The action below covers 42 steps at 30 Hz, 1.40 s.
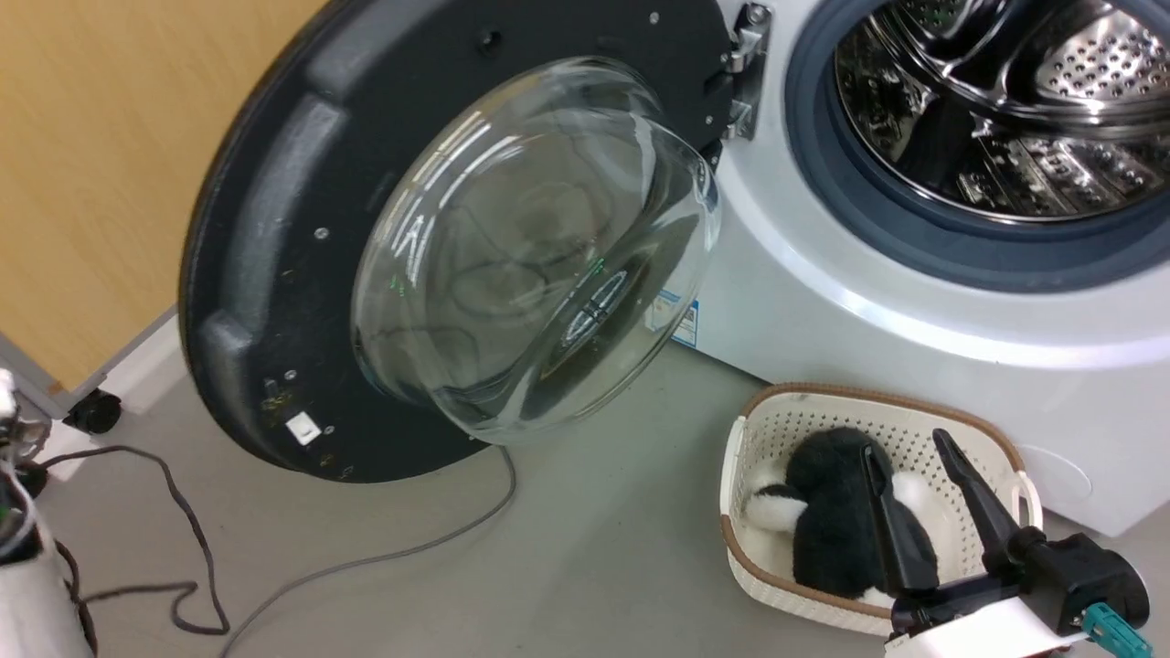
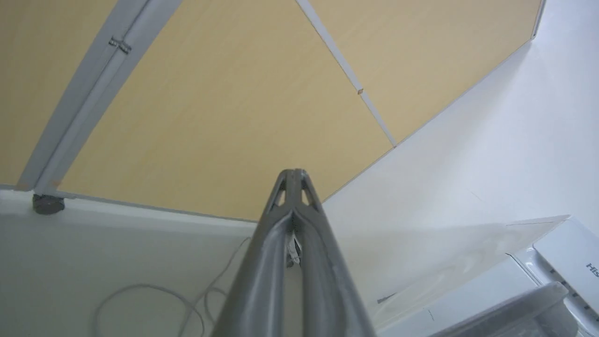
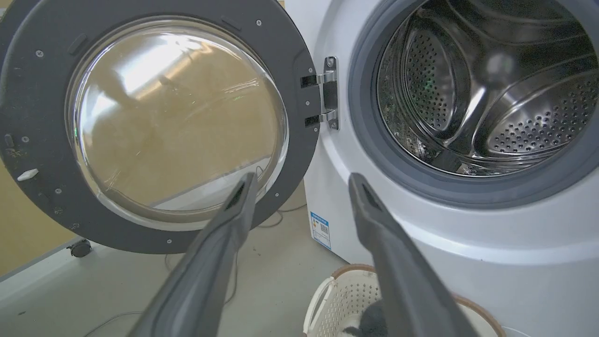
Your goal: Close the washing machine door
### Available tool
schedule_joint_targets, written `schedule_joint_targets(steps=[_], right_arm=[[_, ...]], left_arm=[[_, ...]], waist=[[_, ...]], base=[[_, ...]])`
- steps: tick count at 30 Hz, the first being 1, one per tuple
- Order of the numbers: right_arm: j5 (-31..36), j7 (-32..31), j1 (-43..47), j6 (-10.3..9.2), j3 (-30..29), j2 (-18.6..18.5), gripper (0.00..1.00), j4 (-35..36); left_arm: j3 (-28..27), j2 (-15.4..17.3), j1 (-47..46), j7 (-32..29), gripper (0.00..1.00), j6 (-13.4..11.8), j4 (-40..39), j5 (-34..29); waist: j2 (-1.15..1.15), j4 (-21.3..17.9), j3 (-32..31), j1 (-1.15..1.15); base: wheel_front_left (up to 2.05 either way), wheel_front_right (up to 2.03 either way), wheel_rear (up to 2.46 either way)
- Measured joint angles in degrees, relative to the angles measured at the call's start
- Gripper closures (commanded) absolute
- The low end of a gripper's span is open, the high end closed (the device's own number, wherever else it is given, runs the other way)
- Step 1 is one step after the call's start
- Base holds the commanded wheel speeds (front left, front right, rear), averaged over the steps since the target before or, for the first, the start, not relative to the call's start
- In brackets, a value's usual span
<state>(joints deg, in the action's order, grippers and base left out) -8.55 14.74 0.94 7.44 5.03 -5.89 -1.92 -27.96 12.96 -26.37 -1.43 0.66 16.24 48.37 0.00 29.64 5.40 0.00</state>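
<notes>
Right end effector (image 1: 905, 441), released, empty, by basket (image 1: 731, 457); left end effector (image 2: 294, 175) clenched. Washing machine door (image 1: 274, 228) wide open: best pushed at rim opposite hinge (image 1: 745, 73).

Inspected, the right gripper (image 1: 905, 441) has two long, black, tapering jaws set on a bulbous black housing (image 1: 1083, 568), which is mounted to a white wrist shell (image 1: 983, 633). A teal connector (image 1: 1117, 631) protrudes at its side. Seen close, these jaws are matt dark grey, each with a narrow slot near the tip. The left gripper (image 2: 293, 172) has matching grey jaws, with triangular openings at the tips.
</notes>
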Motion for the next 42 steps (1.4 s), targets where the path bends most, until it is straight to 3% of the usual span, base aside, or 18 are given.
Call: schedule_joint_targets(steps=[5,11,14,18,23,27,35,42], right_arm=[[0.0,0.0,-0.06,0.0,-0.12,-0.56,0.0,0.25],[-0.01,0.0,-0.16,0.0,-0.12,-1.16,0.0,0.19],[-0.01,0.0,-0.16,0.0,-0.19,-1.16,0.0,0.12],[-0.09,0.0,-0.21,0.0,-0.34,-1.13,0.0,-0.13],[-0.09,0.0,-0.25,0.0,-0.98,-0.45,0.0,-0.59],[-0.22,0.0,-0.09,0.0,-1.65,0.7,0.0,-1.02],[-0.56,0.0,0.96,0.0,-3.03,2.23,0.0,-1.52],[-0.51,0.0,1.55,0.0,-3.58,2.58,0.0,-1.47]], left_arm=[[-2.23,0.48,-4.08,-9.82,1.0,-0.6,8.45,9.01],[-2.68,0.31,-5.24,-20.71,1.0,-2.08,16.12,15.35],[-2.41,-0.09,-5.24,-24.86,1.0,-1.38,17.18,17.52],[-1.67,-0.16,-4.99,-29.34,1.0,1.56,16.55,19.53],[-0.26,-0.26,-3.13,-37.62,1.0,3.16,13.99,22.92],[0.56,-2.21,0.59,-45.07,1.0,3.54,9.87,26.91],[4.61,-6.65,11.5,-56.38,1.0,-0.46,-3.78,30.34],[9.24,-9.24,19.98,-58.55,1.0,-3.58,-12.91,35.23]], waist=[[0.0,-1.08,1.27,0.0],[0.0,-2.41,1.84,0.0],[0.0,-2.91,1.73,0.0],[0.0,-3.51,1.41,0.0],[0.0,-4.05,0.11,0.0],[0.0,-4.44,-1.65,0.0],[0.0,-6.68,-5.35,0.0],[0.0,-10.91,-6.58,0.0]], base=[[0.0,0.0,0.0],[0.0,0.0,0.0],[0.0,0.0,0.0],[0.0,0.0,0.0],[0.0,0.0,0.0],[0.0,0.0,0.0],[0.0,0.0,0.0],[0.0,0.0,0.0]])
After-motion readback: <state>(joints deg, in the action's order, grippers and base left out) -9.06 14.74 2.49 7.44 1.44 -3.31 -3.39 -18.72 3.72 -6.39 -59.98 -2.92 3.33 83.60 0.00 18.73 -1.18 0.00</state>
